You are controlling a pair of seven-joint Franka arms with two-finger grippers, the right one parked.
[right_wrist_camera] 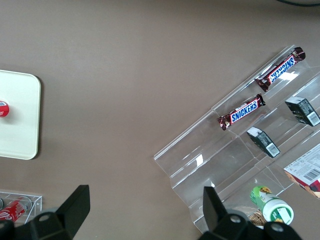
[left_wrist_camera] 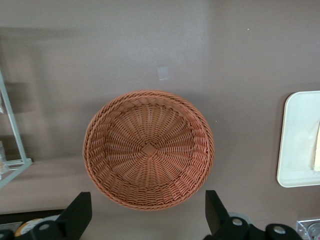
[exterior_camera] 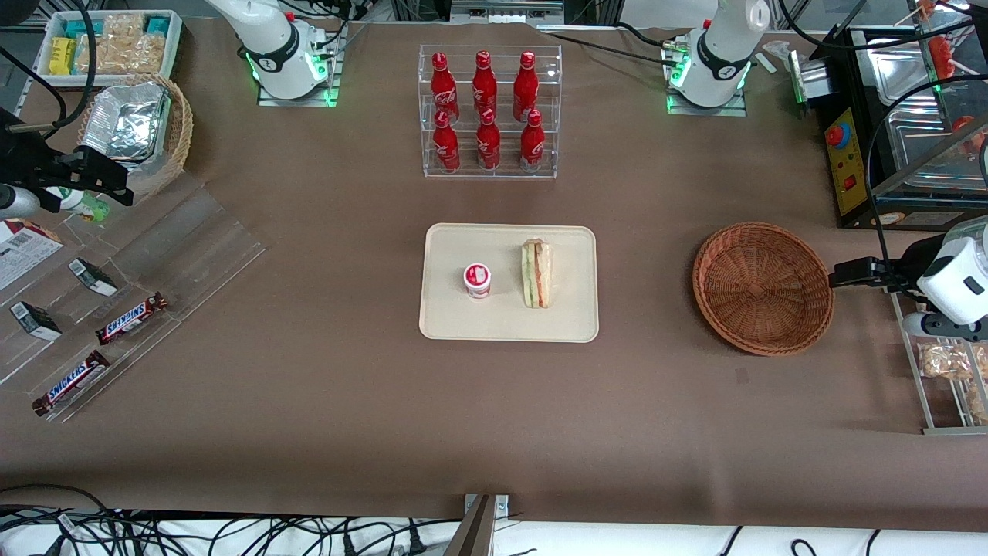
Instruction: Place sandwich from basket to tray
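Note:
The wrapped triangular sandwich lies on the cream tray, beside a small cup. The reddish-brown wicker basket stands empty, toward the working arm's end of the table. My left gripper hovers at the basket's outer rim, on the side away from the tray. In the left wrist view the gripper is open and empty, its fingers wide apart above the rim of the basket. That view also shows an edge of the tray and a sliver of the sandwich.
A red-and-white cup stands on the tray. A clear rack of red bottles is farther from the camera than the tray. A metal rack with snack bags and a black appliance stand near the working arm. Snickers bars lie toward the parked arm's end.

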